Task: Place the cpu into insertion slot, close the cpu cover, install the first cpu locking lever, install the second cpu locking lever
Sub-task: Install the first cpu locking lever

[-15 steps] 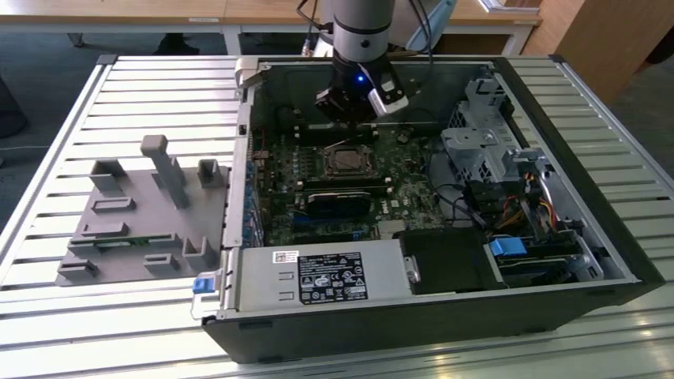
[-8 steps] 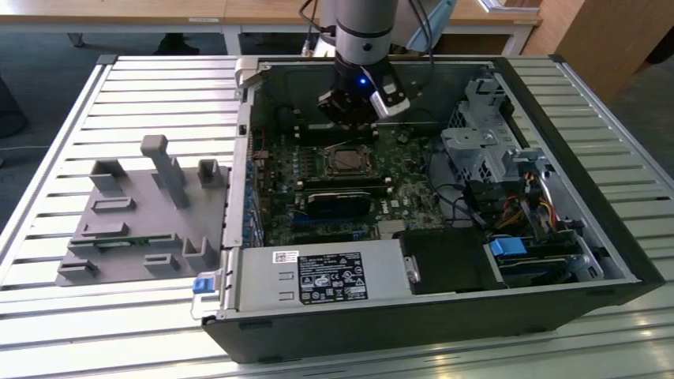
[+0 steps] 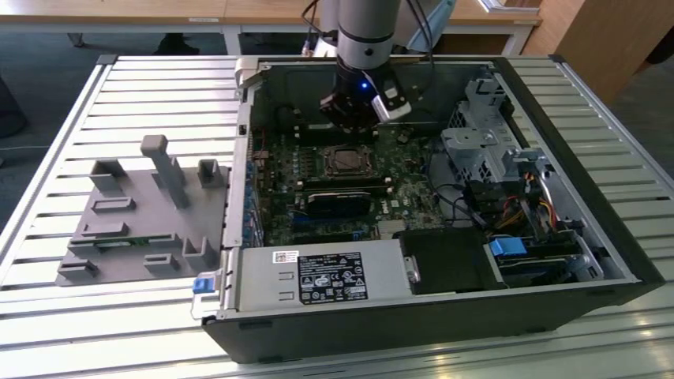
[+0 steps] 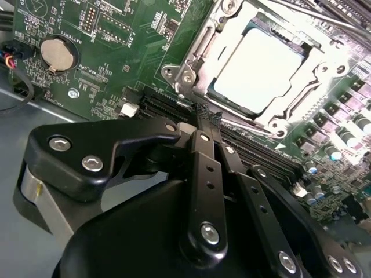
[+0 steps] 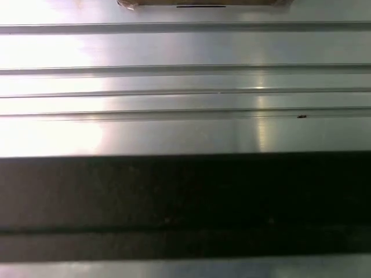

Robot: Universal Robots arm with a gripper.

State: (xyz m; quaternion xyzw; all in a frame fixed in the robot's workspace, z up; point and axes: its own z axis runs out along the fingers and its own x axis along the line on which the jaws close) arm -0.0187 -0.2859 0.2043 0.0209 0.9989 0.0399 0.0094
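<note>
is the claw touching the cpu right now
Apart. In the second wrist view the claw ends short of the cpu, with a strip of the cpu cover showing between them.

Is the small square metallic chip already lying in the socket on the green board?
Yes, the chip lies seated there, framed by the silvery metal cover plate.

A ribbed aluminium table (image 3: 158, 87) stands before wooden desks (image 3: 126, 9).
</note>
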